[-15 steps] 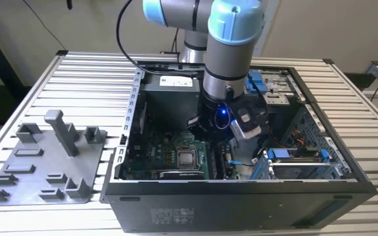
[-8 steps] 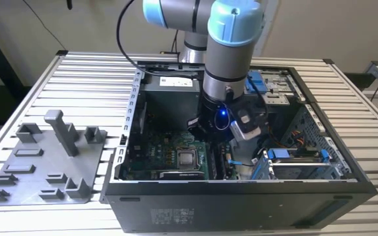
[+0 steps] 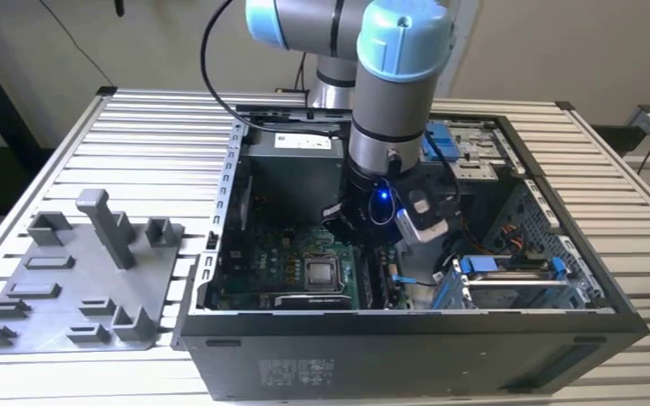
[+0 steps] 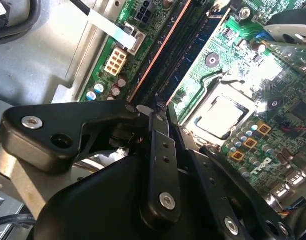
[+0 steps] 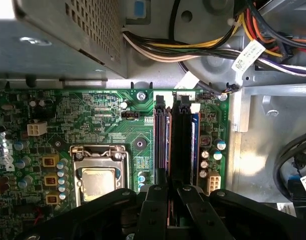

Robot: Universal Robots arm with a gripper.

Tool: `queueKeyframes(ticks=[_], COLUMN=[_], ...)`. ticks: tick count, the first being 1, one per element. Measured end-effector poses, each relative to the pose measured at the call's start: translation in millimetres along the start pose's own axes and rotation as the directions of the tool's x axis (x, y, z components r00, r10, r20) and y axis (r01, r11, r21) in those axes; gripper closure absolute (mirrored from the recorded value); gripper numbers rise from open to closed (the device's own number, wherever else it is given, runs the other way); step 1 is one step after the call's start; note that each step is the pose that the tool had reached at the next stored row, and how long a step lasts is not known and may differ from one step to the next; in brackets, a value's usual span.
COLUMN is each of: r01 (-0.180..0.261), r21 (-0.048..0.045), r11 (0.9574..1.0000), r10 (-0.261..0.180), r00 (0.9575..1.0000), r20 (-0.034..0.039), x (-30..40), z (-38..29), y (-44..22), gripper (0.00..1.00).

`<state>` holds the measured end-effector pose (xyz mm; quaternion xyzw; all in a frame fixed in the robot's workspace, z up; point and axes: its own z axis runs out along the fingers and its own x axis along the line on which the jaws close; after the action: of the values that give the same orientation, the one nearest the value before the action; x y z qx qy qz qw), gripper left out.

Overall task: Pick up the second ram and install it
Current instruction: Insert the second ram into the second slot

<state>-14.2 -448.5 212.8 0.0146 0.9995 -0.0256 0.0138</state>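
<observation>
Fingers point(image 5: 155, 210) of my gripper point(image 5: 168, 200) look clenched on the second ram point(image 5: 169, 150), which stands edge-up in one slot on the motherboard point(image 5: 92, 115). At its 9 o'clock I count one silver chip point(image 5: 98, 181). Farther is one grey tray point(image 3: 77, 296).

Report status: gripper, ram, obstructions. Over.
Gripper down inside the computer case, closed on the second ram. Ram upright over motherboard slots. Power cables nearby, not blocking.
</observation>
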Motion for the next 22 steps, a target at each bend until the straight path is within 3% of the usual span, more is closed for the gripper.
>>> queueKeyframes(ticks=[4,9,11,16,19,22], r01=[0.000,0.000,-0.002,-0.002,-0.002,-0.002], r21=[-0.0006,-0.0006,-0.0001,-0.0034,-0.0047,-0.0060], r11=[1.0000,1.0000,1.0000,1.0000,1.0000,1.0000], r10=[0.000,0.000,0.002,0.002,0.002,0.002], r00=[1.0000,1.0000,1.0000,1.0000,1.0000,1.0000], r20=[0.0001,0.0000,-0.0002,-0.0001,-0.0001,-0.0002], x=[0.0,-0.7,-0.8,-0.8,-0.8,-0.7], z=[-0.2,-22.3,-28.1,-28.2,-28.2,-28.2], y=[0.0,-1.1,-1.4,-1.4,-1.3,-1.3], gripper=[0.78,0.78,0.78,0.78,0.89,0.89])
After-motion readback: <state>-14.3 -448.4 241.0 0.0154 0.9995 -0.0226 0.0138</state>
